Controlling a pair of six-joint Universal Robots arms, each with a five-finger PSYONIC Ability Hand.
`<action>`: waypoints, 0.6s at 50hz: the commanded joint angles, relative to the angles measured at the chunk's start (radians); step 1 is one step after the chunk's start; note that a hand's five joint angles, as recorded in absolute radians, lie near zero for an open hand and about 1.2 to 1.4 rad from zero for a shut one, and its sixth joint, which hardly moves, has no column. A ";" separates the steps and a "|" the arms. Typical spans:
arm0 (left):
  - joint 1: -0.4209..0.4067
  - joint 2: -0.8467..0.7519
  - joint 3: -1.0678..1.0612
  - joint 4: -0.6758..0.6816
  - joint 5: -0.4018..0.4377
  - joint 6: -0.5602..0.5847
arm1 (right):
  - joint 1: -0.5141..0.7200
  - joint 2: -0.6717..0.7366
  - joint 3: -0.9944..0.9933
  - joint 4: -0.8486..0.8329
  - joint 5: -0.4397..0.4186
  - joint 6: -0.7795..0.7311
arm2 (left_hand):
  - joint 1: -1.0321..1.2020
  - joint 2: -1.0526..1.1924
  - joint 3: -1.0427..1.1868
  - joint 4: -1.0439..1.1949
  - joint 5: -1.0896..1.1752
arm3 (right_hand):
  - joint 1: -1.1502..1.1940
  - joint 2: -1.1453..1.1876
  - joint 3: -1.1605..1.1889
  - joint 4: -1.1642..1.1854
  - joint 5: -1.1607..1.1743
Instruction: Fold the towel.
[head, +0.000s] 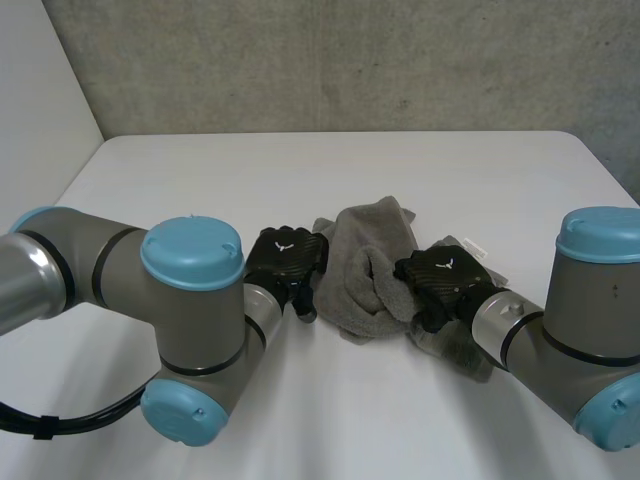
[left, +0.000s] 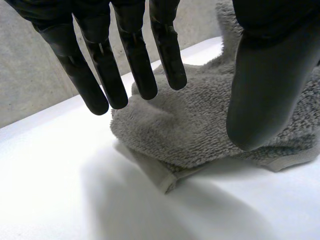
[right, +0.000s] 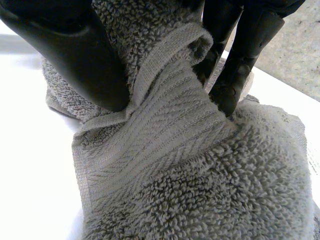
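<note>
A crumpled grey towel (head: 372, 262) lies bunched in a heap on the white table (head: 300, 170), flanked by the robot's two black hands. The left hand (head: 287, 258) sits at the towel's left edge. In the left wrist view its fingers (left: 135, 60) are straight and spread above the towel's (left: 185, 130) pile, with the thumb (left: 265, 90) hanging apart from them over the cloth and nothing gripped. Whether the fingertips touch the pile cannot be told. The right hand (head: 445, 278) rests on the towel's right side. In the right wrist view its thumb (right: 75, 55) and fingers (right: 240, 55) close in from opposite sides on a raised fold of the towel's (right: 200, 190) woven hem band, pinching it between them. Most of the rest of the towel lies heaped to the left of that hand, bunched on the table. A grey concrete wall (head: 330, 60) stands beyond the towel, behind the table's far edge.
</note>
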 joint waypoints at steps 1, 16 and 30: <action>0.092 0.033 -0.025 -0.046 0.044 0.022 | -0.017 -0.056 0.038 0.046 -0.007 -0.031 | -0.066 -0.069 -0.066 -0.068 -0.233 | 0.121 0.124 0.087 0.054 0.112; 0.103 0.029 -0.006 -0.040 0.125 0.023 | -0.019 -0.073 0.037 0.115 -0.036 -0.086 | -0.334 -0.336 -0.334 -0.335 -0.500 | 0.121 0.124 0.087 0.054 0.112; 0.101 -0.092 0.126 -0.045 0.271 0.049 | -0.028 -0.090 0.044 0.119 -0.086 -0.087 | -0.542 -0.544 -0.542 -0.543 -0.708 | 0.121 0.124 0.087 0.054 0.112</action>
